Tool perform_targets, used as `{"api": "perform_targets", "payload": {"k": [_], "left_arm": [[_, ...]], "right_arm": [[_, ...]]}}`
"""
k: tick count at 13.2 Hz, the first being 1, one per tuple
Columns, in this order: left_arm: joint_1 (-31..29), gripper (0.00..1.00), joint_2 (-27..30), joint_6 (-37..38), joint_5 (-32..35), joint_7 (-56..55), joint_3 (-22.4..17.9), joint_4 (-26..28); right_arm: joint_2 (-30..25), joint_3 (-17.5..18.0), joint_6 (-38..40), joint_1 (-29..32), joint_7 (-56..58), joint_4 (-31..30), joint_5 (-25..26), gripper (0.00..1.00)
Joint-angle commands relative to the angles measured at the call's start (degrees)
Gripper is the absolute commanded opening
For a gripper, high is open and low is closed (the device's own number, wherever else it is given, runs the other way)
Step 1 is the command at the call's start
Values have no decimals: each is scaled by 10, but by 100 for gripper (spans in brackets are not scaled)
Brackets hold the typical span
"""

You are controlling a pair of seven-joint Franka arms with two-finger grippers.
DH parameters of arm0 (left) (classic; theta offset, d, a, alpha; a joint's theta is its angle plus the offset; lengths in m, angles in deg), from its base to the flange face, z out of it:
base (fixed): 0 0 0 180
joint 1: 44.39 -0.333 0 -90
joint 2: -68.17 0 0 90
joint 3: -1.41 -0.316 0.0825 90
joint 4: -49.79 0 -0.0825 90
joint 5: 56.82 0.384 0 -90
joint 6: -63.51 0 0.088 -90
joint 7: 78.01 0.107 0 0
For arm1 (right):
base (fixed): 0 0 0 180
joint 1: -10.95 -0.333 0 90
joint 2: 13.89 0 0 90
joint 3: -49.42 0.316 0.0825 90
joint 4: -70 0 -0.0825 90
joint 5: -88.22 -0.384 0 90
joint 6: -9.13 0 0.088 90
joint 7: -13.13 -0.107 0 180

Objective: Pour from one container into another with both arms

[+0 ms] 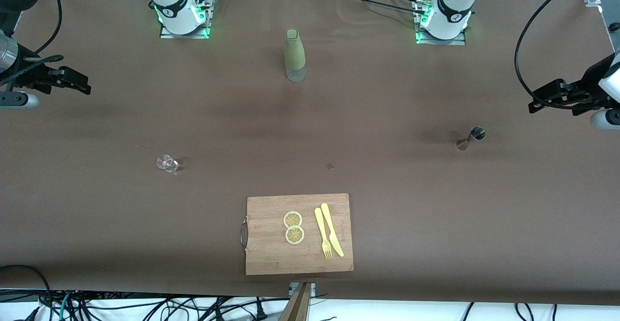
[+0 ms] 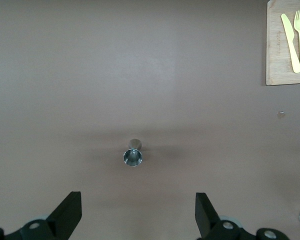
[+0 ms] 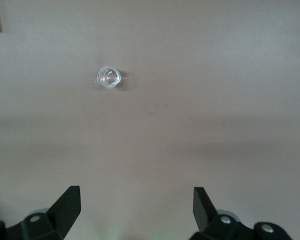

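Both grippers hang with fingers spread wide, holding nothing: the left gripper [image 2: 138,215] over bare table near the steel jigger [image 1: 471,138], the right gripper [image 3: 137,212] near a small clear glass [image 1: 167,163], possibly a shot glass. The green-sleeved bottle [image 1: 294,55] stands farther from the camera than the cutting board [image 1: 271,253].

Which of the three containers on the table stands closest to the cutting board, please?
The small clear glass, toward the right arm's end; the green bottle and metal jigger stand farther off.

Table [image 1: 145,224]: plain brown. Bottle [image 1: 294,52]: olive-green sleeve, clear base. Measuring cup [image 1: 471,138]: silver metal. Small glass [image 1: 167,163]: clear. Cutting board [image 1: 271,258]: light wood grain. Lemon slices [image 1: 293,227], fork [image 1: 322,234], knife [image 1: 332,230]: yellow. Arms [image 1: 453,6]: glossy white, black bands.
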Motion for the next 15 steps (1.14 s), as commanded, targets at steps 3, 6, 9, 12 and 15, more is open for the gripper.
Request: {"api": "perform_targets", "payload": {"k": [3,6,9,12,15], "left_arm": [[1,100,6,1,-8,-12,2,4],[1,100,6,2,-7,-11,2,4],[1,100,6,3,-7,-11,2,4],[1,100,6,3,-5,-10,1,4],[1,100,6,3,-4,-11,1,4]], "right_arm": [[-2,-3,-8,-11,-10,7,6,100],[-1,2,-12,-12,-11,7,10,100],[0,0,-13,-11,-11,7,10,100],[1,-1,-12,-9,-11,7,8,100],[2,-2,-9,-9,-11,7,8,100]]}}
